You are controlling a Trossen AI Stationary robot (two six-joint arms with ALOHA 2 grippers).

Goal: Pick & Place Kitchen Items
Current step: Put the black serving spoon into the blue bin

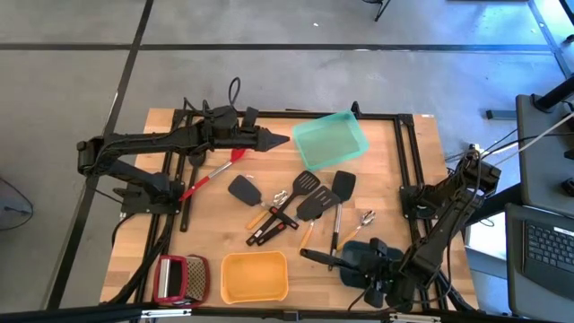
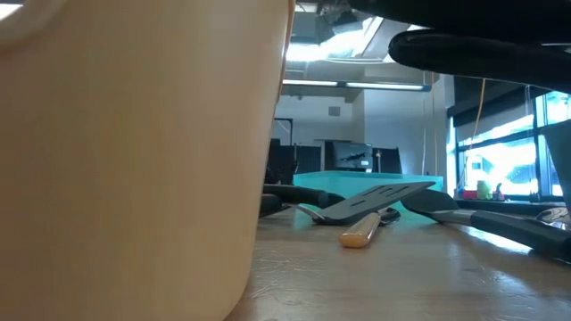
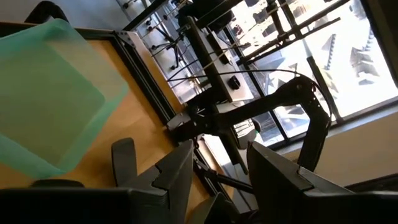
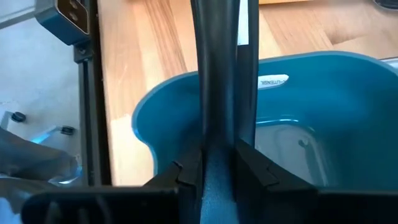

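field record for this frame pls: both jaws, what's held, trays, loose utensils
left gripper: jaws open, empty, raised beside the teal tray
right gripper: jaws shut on a black-handled utensil, over the blue tray
yellow tray: near table edge, looks empty
grater: red-framed, beside the yellow tray
red spoon: on the table under the left arm
black turners: loose cluster mid-table, with small metal spoons

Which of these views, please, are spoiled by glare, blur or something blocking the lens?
Low view: the yellow tray, right against the lens and blurred, hides the left half. Left wrist view: bright windows wash out the background beyond the teal tray. Right wrist view: the gripped black handle is softly out of focus.
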